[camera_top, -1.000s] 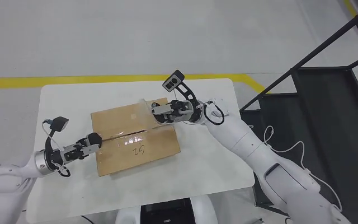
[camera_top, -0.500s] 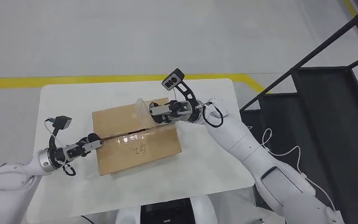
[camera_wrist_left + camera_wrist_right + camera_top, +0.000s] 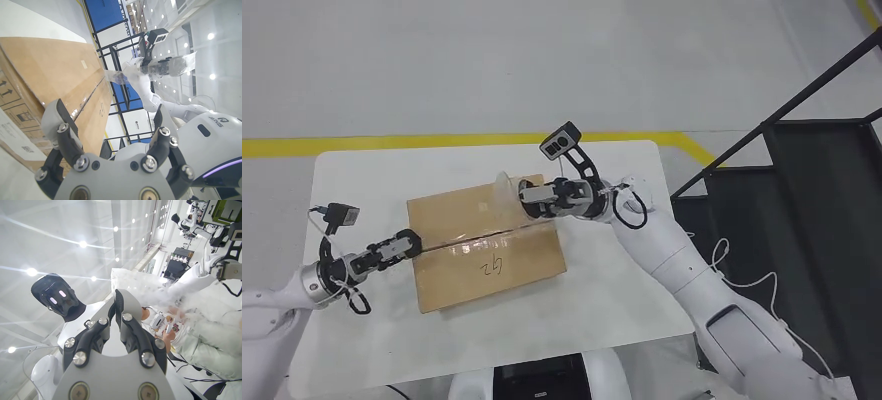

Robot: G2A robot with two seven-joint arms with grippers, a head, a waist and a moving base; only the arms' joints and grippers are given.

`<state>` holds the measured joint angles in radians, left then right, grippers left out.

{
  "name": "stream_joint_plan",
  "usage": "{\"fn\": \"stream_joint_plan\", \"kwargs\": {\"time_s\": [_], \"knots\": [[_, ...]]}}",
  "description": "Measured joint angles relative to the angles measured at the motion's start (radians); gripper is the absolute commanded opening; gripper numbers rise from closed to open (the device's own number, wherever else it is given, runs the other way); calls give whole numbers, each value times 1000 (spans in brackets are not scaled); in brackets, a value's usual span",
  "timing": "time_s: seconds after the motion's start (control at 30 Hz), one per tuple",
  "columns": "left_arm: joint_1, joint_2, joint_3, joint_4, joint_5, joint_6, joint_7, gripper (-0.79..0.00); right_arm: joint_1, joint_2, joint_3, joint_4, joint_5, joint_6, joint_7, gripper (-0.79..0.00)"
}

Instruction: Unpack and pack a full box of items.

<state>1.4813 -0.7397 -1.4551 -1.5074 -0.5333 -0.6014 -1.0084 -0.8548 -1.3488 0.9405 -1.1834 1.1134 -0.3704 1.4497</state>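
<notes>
Pinching clear tape (image 3: pixel 136 280), right fingers (image 3: pixel 130 303) hide its end.

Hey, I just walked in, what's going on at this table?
The robot is untaping a closed cardboard box on the white table. Its right gripper is shut on a strip of clear tape lifted off the top seam, with the other end stuck to the box. The left gripper is open at the opposite edge.

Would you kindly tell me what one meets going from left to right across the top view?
left gripper, open at the box's left edge → cardboard box → right gripper above the box's right part, shut on a strip of clear tape → black metal stairs
</notes>
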Motion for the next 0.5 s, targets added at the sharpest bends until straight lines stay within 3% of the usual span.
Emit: {"fn": "stream_joint_plan", "kwargs": {"time_s": [0.5], "knots": [[-16, -12, 18, 5, 48, 47, -12, 0, -28, -26, 48, -48, -47, -18, -18, -785]]}}
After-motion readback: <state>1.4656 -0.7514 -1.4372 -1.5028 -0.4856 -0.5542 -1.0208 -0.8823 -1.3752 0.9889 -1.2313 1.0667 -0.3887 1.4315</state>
